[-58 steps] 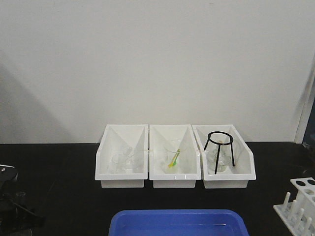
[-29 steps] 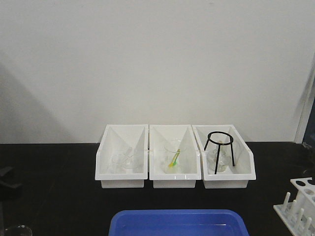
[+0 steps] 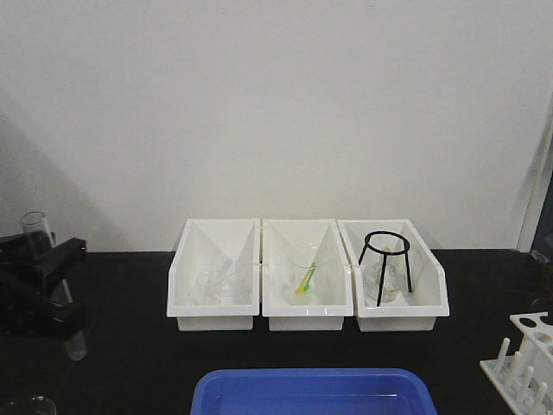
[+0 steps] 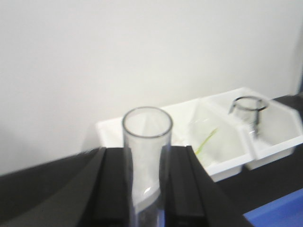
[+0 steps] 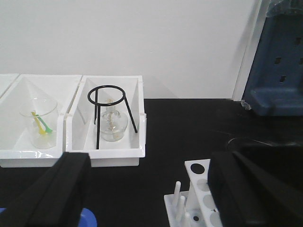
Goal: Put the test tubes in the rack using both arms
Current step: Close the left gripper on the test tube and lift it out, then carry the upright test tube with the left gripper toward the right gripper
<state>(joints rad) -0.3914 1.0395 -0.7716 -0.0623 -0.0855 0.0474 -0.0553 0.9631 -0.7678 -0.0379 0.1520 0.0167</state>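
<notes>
My left gripper (image 3: 47, 290) is at the far left, above the black table, shut on a clear glass test tube (image 3: 36, 233) that stands upright with its open rim on top. In the left wrist view the tube (image 4: 147, 142) sits between the two black fingers (image 4: 111, 189). The white rack (image 3: 529, 354) stands at the table's front right corner. In the right wrist view my right gripper (image 5: 149, 189) is open and empty, just above and left of the rack (image 5: 193, 178), whose holes show no tubes. The right gripper is out of the front view.
Three white open-front bins (image 3: 216, 307) stand in a row at the back, holding glassware, a beaker with a green-yellow item (image 3: 305, 278) and a black tripod stand (image 3: 385, 264). A blue tray (image 3: 315, 391) lies front centre. A glass rim (image 3: 26, 405) shows at bottom left.
My left gripper has risen into view at the far left with the test tube held in it. The rack, bins and tray have not moved.
</notes>
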